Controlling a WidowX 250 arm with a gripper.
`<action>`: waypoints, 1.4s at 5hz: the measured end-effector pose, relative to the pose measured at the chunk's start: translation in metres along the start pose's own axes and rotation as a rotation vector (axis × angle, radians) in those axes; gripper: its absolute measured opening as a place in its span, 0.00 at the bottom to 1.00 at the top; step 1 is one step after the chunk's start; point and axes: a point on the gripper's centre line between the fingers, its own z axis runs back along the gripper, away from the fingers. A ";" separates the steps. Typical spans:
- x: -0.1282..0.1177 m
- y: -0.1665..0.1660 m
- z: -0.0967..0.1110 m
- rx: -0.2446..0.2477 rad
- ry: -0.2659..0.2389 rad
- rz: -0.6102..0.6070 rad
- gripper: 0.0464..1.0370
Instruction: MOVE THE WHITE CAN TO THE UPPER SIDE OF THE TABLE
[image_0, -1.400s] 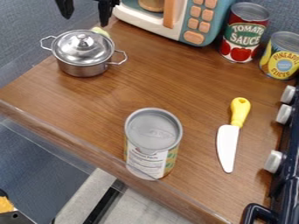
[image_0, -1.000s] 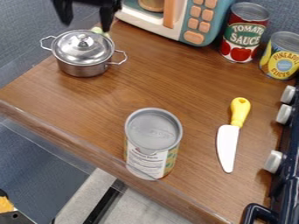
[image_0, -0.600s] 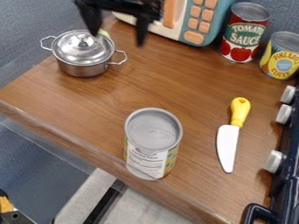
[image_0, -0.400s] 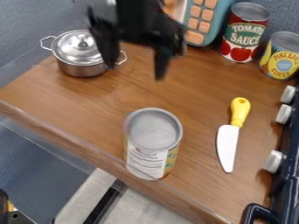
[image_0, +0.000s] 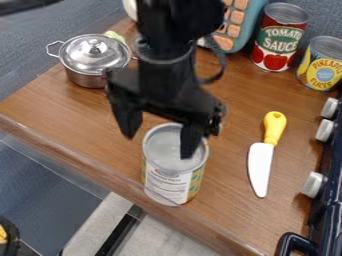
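The lidded pot (image_0: 95, 60) is parked at left. Next, the black gripper (image_0: 159, 145) is seen over the white can (image_0: 167, 186), jaws spread wide. Can's stood upright near the table's (image_0: 73, 112) lower edge, long axis vertical, gray lid up, label turned camera-ward. Yellow-handled knife (image_0: 260, 167) is laid to its right.

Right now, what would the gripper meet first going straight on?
Probably the white can: the open gripper points down over it, one fingertip overlapping its top in the picture. Height gap unclear from this angle.
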 end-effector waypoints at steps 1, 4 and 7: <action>-0.016 0.002 0.000 -0.011 0.004 -0.008 0.96; -0.041 -0.003 -0.024 0.017 0.080 -0.084 0.96; -0.019 -0.003 -0.049 0.038 0.063 -0.072 0.96</action>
